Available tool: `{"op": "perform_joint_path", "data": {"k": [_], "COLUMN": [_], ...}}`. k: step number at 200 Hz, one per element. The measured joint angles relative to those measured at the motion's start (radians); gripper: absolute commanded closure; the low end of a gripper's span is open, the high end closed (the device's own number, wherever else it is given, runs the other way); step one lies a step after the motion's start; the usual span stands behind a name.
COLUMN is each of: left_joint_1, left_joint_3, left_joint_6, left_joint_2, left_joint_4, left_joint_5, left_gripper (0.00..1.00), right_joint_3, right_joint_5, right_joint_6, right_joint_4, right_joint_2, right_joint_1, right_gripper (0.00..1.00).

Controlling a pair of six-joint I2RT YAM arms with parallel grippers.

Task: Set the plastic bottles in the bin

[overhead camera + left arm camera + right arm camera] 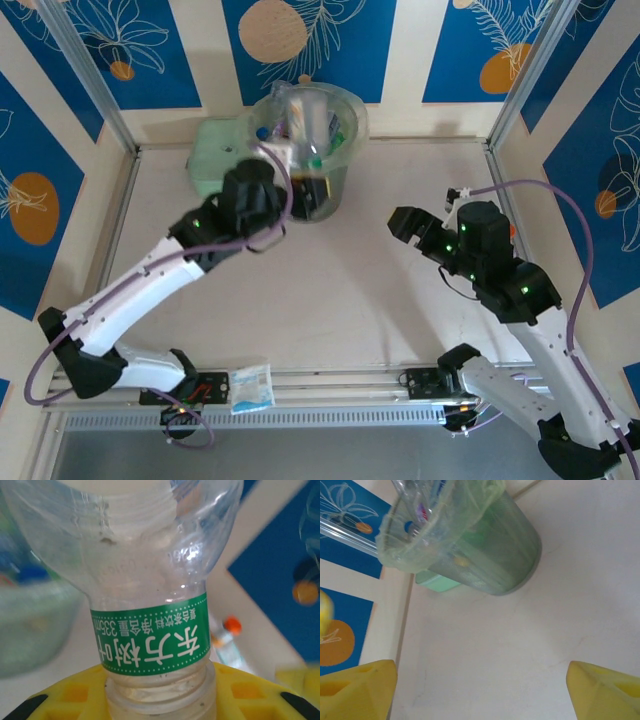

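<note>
Left gripper point(160, 707) tight on clear bottle point(145, 555), green label point(150, 635) legible at wrist

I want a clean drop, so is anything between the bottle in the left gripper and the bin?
Nothing visible does. The left gripper holds the bottle right at the bin's near side, with no object between them.

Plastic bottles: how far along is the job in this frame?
Done: several bottles already lie inside the lined bin. In hand: the left gripper is shut on a clear green-labelled bottle, close at the bin's side. The right gripper hangs open and empty over the table. Left: dropping that bottle in; whether others wait behind the arms cannot be told.
</note>
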Motion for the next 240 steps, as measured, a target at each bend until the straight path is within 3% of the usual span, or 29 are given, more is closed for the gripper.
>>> {"op": "perform_joint_path", "data": {"k": [41,75,127,138,160,180,204,240], "left_joint_1": [0.183,0.199,0.2,0.2,0.2,0.195,0.191,0.189], "left_joint_3": [0.308,0.493,0.517,0.517,0.517,0.517,0.526,0.568], "left_joint_6": [-0.042,-0.085,-0.248,-0.287,-0.341,-0.369,-0.391,-0.39], "left_joint_2": [0.235,0.436,0.521,0.526,0.534,0.536,0.536,0.536], "left_joint_4": [-0.085,-0.189,-0.262,-0.262,-0.261,-0.235,-0.217,-0.224], "left_joint_5": [-0.021,-0.018,-0.023,-0.025,-0.031,-0.042,-0.046,-0.045], "left_gripper": [0.78,0.8,0.81,0.73,0.42,0.25,0.2,0.23], "right_joint_3": [-0.047,-0.059,-0.091,-0.096,-0.103,-0.103,-0.103,-0.103], "right_joint_5": [0.001,0.001,0.0,0.0,0.0,0.0,0.0,0.0], "right_joint_6": [0.0,0.0,0.0,0.0,0.0,-0.002,-0.003,-0.003], "right_joint_4": [-0.033,-0.052,-0.056,-0.057,-0.057,-0.059,-0.06,-0.06], "right_joint_2": [-0.022,-0.048,-0.062,-0.062,-0.064,-0.069,-0.071,-0.07], "right_joint_1": [0.0,-0.003,-0.009,-0.01,-0.013,-0.014,-0.017,-0.02], "right_gripper": [0.12,0.12,0.12,0.12,0.12,0.12,0.12,0.12]}}
